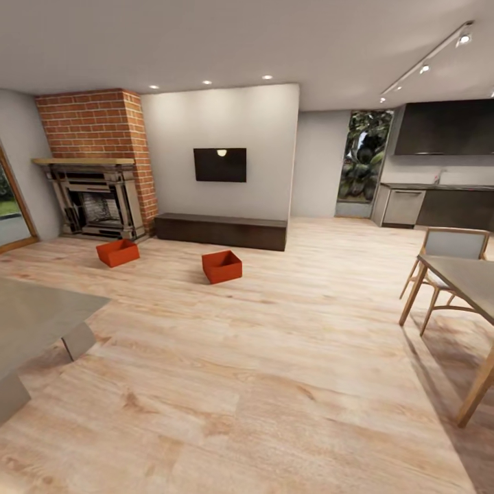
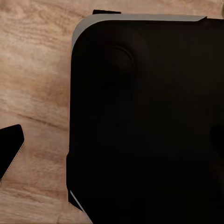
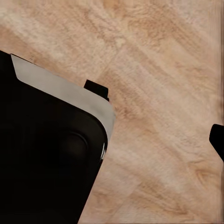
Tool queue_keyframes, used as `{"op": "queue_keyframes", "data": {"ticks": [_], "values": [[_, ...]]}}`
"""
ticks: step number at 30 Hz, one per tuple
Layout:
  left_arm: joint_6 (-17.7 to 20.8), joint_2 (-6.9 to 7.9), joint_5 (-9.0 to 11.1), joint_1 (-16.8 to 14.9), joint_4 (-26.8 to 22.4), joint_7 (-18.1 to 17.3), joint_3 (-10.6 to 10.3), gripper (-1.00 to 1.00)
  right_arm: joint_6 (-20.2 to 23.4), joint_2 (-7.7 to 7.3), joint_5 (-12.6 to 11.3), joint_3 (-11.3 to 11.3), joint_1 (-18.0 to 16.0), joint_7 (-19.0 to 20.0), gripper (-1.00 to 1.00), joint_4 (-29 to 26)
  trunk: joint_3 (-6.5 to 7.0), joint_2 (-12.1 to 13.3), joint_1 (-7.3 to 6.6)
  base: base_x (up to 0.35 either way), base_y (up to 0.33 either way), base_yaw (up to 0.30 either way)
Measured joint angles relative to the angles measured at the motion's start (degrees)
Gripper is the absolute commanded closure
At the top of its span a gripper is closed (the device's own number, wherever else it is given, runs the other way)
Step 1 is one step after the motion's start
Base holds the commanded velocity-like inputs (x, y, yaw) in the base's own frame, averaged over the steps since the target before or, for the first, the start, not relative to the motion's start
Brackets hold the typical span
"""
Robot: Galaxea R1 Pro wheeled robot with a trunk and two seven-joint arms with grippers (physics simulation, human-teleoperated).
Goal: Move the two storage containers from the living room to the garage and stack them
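A: What are the pincers doing?

B: I cannot tell whether either one is open or closed. The left wrist camera is looking down on a black rounded body (image 2: 144,121) with a grey edge, over the light wood plank floor (image 2: 32,70). A dark tip (image 2: 9,147) is poking in at the edge, too little to judge. The right wrist camera is showing the same kind of black body (image 3: 42,163) over the planks, with another dark tip (image 3: 217,140) at the border.

A: And the two storage containers?

B: Both are sitting on the plank floor (image 1: 274,357) of the living room, taking the brick fireplace (image 1: 96,165) as the landmark. One container (image 1: 117,252) is lying just in front of the fireplace. The other container (image 1: 221,266) is lying further from it, in front of the long dark cabinet (image 1: 219,231) below the wall-mounted TV (image 1: 219,165). They are standing well apart, both open side up.

A: Anything else around?

B: A wooden table (image 1: 466,274) with a chair (image 1: 449,254) is standing across the room from the fireplace.
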Motion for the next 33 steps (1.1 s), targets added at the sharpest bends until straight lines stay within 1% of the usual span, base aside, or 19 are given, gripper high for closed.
{"op": "queue_keyframes", "data": {"ticks": [33], "values": [[0.0, 0.0, 0.0, 0.0, 0.0, 0.0, 0.0, -1.0, -0.2, 0.0, 0.0, 0.1, 0.0, -0.1, -1.0, 0.0, 0.0, 0.0, 0.0, 0.322, 0.0, 0.0]]}}
